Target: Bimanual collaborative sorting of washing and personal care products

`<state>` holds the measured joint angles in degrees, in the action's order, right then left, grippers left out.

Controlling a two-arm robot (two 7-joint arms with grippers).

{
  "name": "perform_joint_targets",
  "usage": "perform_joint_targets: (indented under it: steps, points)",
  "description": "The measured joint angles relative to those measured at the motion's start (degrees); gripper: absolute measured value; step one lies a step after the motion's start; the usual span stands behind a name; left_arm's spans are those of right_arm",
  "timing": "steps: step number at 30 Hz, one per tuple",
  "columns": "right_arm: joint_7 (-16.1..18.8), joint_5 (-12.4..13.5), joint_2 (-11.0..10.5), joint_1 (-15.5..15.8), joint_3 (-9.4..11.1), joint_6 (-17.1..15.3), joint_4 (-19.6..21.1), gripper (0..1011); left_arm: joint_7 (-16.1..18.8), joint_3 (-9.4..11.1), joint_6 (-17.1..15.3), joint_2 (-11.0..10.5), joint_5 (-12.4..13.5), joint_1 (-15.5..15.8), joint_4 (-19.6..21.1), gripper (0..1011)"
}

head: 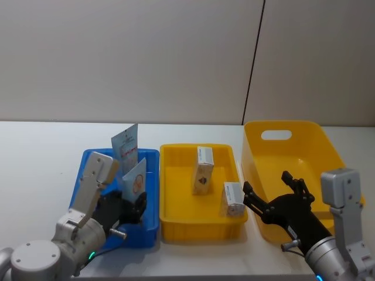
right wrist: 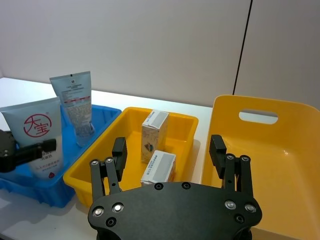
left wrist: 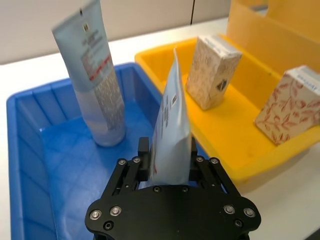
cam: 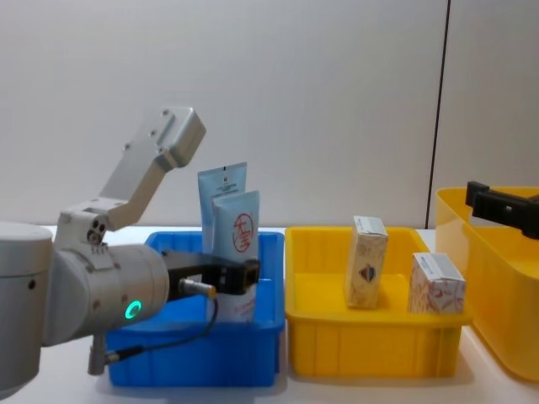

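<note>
**Step in hand (judged): grip the tube and lift it out of the blue tray.**

1. The left tool [left wrist: 168,152] is closing on a pale-blue plastic squeeze tube with red print [left wrist: 169,110]. The tube is upright, crimped end up, inside the blue plastic tray [left wrist: 25,150]. Contact with the tray floor cannot be confirmed.
2. A second pale-blue plastic squeeze tube [left wrist: 92,80] stands at 12 o'clock of the first one, near but apart. Avoid it, and lift vertically only once the tube is gripped.
3. The right tool [right wrist: 168,145] hovers with jaws spread and empty, at 9 o'clock of the big yellow handled plastic basket [right wrist: 300,130].

Tubes [head: 126,146] in left tray [head: 153,175], boxes [head: 203,170] in middle
</note>
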<state>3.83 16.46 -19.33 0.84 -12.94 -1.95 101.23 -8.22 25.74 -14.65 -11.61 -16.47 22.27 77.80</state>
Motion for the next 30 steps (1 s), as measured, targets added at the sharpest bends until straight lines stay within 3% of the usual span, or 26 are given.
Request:
perform_joint_targets:
  steps: [10, 15, 22, 30]
  points:
    - [0.0, 0.0, 0.0, 0.0, 0.0, 0.0, 0.0, 1003, -3.1, -1.4, 6.9, -0.6, -0.3, 0.1, 0.5, 226]
    - [0.0, 0.0, 0.0, 0.0, 0.0, 0.0, 0.0, 1003, -5.5, -2.0, 10.0, -0.8, -1.2, 0.4, 0.5, 205]
    - [0.0, 0.0, 0.0, 0.0, 0.0, 0.0, 0.0, 1003, -8.1, -2.6, 11.8, -0.8, -2.5, 0.7, 0.2, 195]
    - [0.0, 0.0, 0.0, 0.0, 0.0, 0.0, 0.0, 1003, -8.4, -3.1, 12.0, -0.8, -2.4, 0.6, 0.5, 195]
